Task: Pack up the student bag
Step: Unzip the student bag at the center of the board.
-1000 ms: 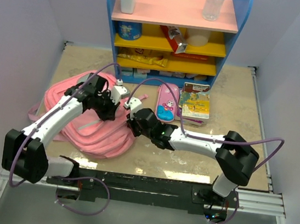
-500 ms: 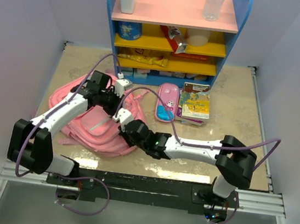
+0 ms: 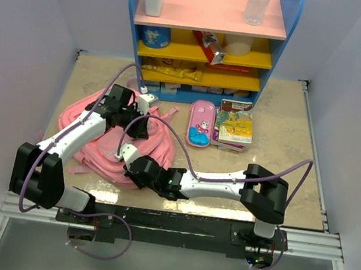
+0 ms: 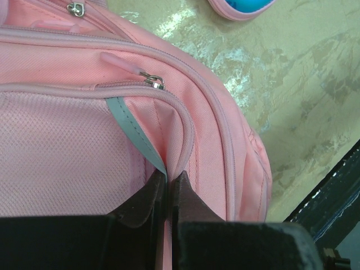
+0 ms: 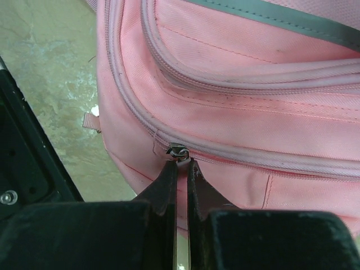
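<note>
The pink student bag [image 3: 157, 146] lies on the left of the table, bunched up. My left gripper [image 3: 142, 129] is over the bag's far right part. In the left wrist view it [image 4: 167, 181] is shut on a fold of bag fabric [image 4: 67, 152] where the grey strip [image 4: 130, 130] meets a piped pocket edge. My right gripper [image 3: 124, 160] is at the bag's near edge. In the right wrist view it [image 5: 181, 164] is shut on the tab of a metal zip pull [image 5: 179, 152] on the bag's [image 5: 242, 118] side zip.
A pink-and-blue pencil case [image 3: 200, 123] and picture books [image 3: 235, 123] lie right of the bag. A blue shelf unit [image 3: 206, 38] with bottles and packets stands at the back. The black base rail [image 5: 22, 163] lies close under the bag's near edge.
My right gripper has moved left and nearer along the bag's edge, still gripping. The bag is still bunched up. My left gripper moved a little and keeps its hold.
</note>
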Motion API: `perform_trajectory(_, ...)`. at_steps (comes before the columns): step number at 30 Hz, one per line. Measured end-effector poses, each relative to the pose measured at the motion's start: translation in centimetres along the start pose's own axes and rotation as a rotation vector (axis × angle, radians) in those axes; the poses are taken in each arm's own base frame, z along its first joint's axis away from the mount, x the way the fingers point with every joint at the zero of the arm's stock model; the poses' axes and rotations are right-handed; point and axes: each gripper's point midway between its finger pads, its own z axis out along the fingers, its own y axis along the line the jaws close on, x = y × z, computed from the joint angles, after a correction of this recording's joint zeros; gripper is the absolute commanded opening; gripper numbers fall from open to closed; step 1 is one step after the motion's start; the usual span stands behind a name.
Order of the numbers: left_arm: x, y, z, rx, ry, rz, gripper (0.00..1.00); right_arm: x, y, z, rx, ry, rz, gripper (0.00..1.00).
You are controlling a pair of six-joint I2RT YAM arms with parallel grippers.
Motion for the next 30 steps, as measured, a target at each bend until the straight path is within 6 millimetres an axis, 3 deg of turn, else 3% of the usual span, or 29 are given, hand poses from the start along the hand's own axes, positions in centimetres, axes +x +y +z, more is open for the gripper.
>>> perform_trajectory(9,0.1,0.7,-0.5,-0.061,0.025,-0.024,0.0,-0.5,1.8,1.6,0.002,0.027,0.001,0.0)
perform_trajectory(15,-0.5,0.7,-0.8,-0.096,0.028,-0.015,0.0,-1.9,2.4,1.3,0.008,0.05,0.001,0.0)
perform_trajectory(22,-0.4,0.5,-0.6,-0.124,0.039,0.006,0.0,-1.6,2.6,0.8,0.006,0.084,0.008,0.01)
perform_trajectory(27,-0.4,0.6,-0.7,-0.13,0.039,-0.006,0.0,-1.8,3.1,0.7,-0.015,0.085,0.03,0.11)
perform_trajectory(30,-0.4,0.6,-0.7,-0.132,0.04,-0.006,0.0,-1.9,3.5,0.7,-0.033,0.083,0.047,0.3)
